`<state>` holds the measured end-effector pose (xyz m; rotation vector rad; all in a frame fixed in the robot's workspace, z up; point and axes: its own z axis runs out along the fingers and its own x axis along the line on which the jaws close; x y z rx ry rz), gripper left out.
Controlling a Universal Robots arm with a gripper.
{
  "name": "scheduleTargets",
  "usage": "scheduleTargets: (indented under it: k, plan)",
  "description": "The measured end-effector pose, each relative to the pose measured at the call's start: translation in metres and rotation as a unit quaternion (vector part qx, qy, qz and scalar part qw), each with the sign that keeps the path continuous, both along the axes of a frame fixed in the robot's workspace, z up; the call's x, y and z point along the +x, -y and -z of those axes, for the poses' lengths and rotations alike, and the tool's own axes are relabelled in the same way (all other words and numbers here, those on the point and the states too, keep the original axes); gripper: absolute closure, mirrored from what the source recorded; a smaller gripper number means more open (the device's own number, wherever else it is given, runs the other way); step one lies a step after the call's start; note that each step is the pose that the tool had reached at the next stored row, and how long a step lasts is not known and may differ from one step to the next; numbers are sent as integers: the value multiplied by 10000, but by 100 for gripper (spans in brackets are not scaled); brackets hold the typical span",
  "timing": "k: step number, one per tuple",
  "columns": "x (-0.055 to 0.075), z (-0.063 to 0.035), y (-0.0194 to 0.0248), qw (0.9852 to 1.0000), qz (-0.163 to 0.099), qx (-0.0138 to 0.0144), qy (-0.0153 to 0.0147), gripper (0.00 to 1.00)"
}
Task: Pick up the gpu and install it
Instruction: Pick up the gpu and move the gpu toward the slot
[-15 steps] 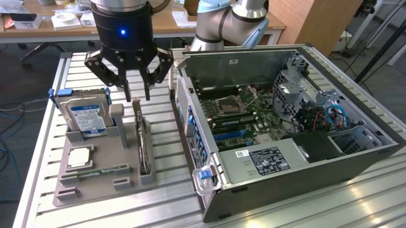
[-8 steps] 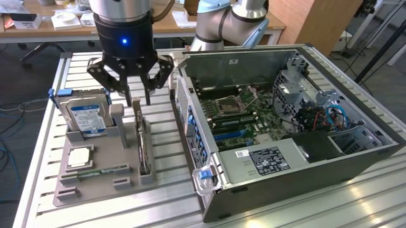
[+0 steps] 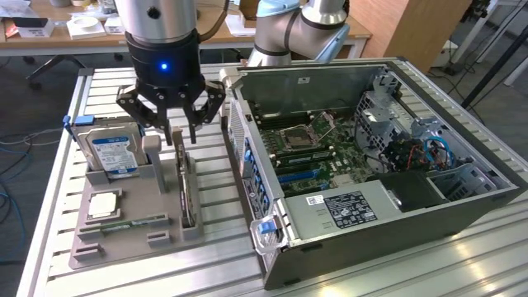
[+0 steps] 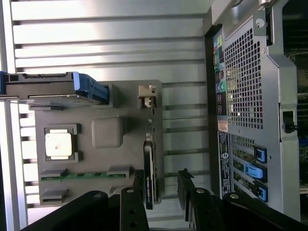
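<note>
While hovering with black gripper (image 3: pixel 182 137) spread wide, empty: directly beneath, thin green-black gpu card (image 3: pixel 189 198) on edge in grey holder (image 3: pixel 161 199).

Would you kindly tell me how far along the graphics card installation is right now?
Done: the open hand hovers just over the thin dark circuit card with a silvery bracket, which stands on edge in the grey parts tray. In hand: nothing; the card is not gripped. Left: the card is not yet lifted or seated in the open grey computer case.
</note>
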<state>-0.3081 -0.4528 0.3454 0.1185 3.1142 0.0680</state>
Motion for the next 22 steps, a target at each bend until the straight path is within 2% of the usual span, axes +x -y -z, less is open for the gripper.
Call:
scheduleTargets:
  k: [18, 22]
  plan:
    - [0, 327, 0, 10000, 0, 0, -14, 59]
    - [0, 344, 0, 10000, 0, 0, -18, 59]
